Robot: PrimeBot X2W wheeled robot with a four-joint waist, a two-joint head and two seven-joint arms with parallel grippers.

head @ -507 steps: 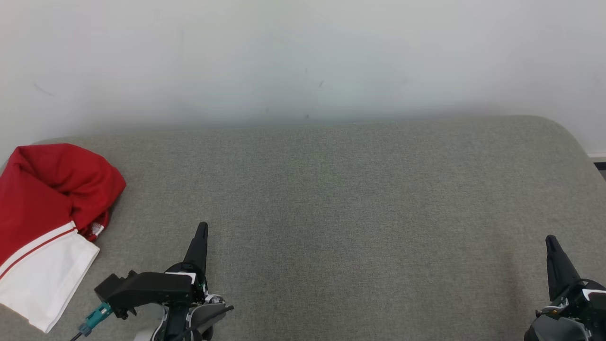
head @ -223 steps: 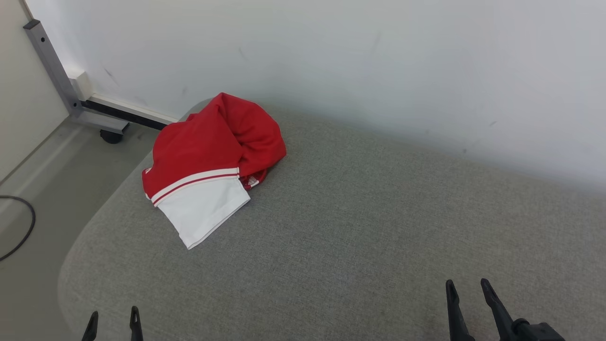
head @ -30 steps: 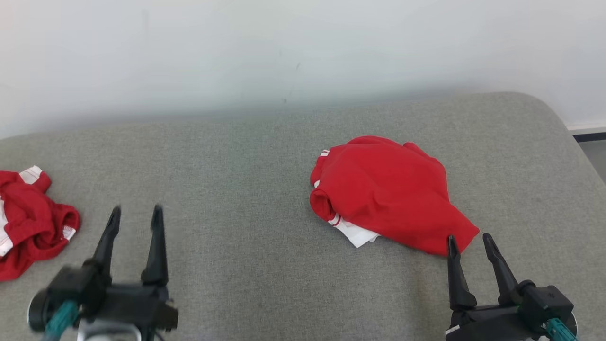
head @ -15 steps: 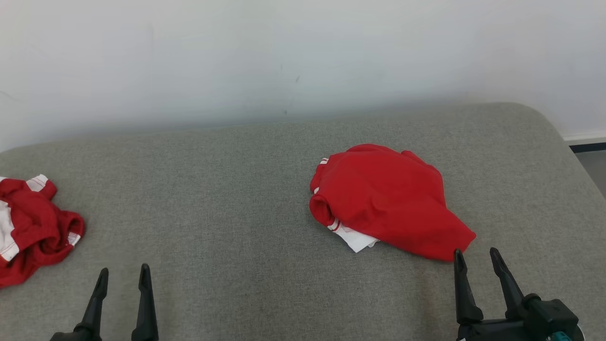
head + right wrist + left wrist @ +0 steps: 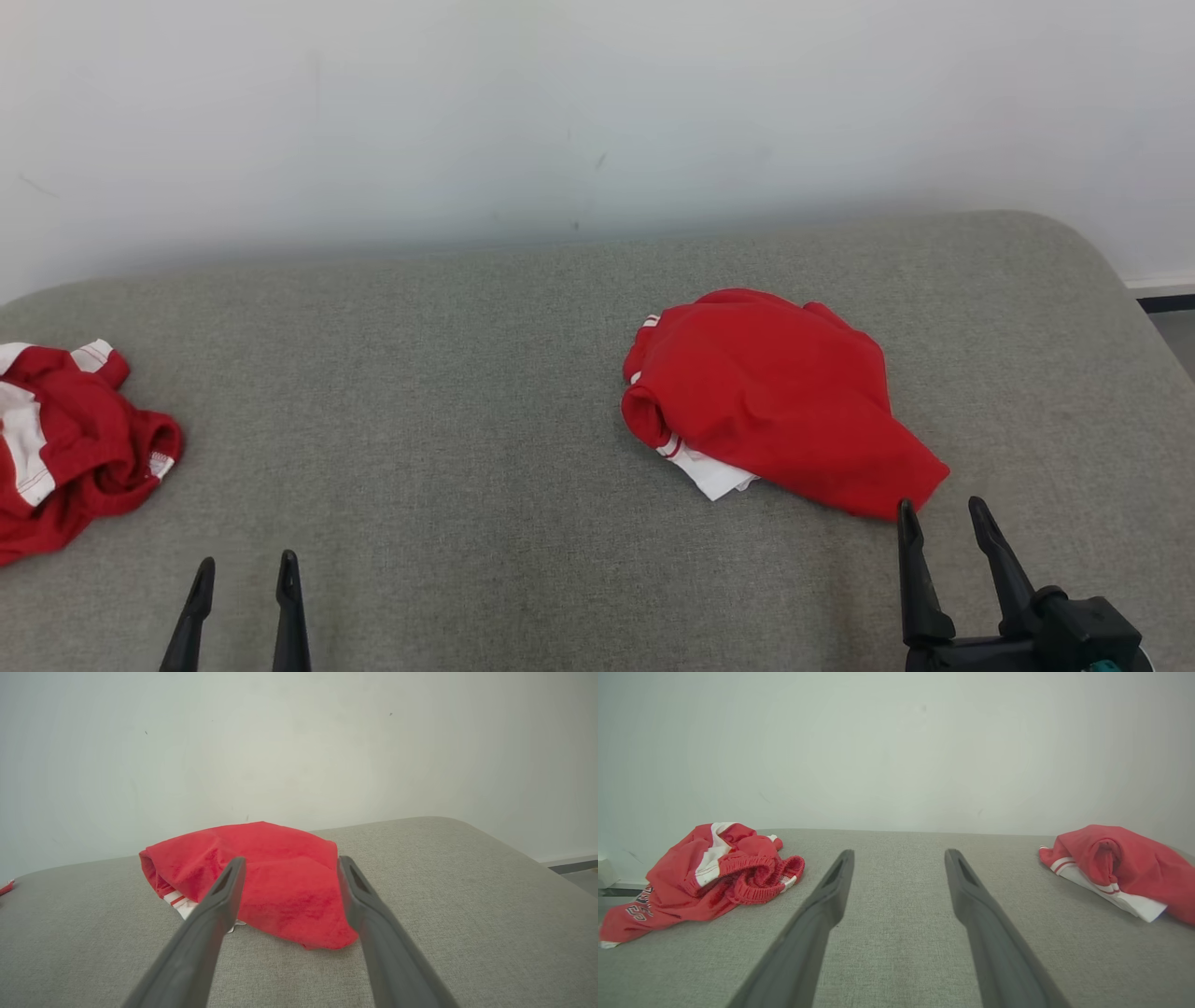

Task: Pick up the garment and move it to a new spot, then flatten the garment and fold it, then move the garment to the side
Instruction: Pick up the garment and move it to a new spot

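Red garment (image 5: 780,401) is lying centre right, red shorts (image 5: 70,448) at left edge; left gripper (image 5: 246,560) and right gripper (image 5: 940,506) are gaping, empty.

My left pincer (image 5: 246,564) and right pincer (image 5: 941,509) each have two long, tapering matte-black fingers (image 5: 971,896), slotted near the tips. A boxy black housing (image 5: 1074,635) sits behind the right one.

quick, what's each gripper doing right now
Left gripper: open, empty.
Right gripper: open, empty, close to the red garment.
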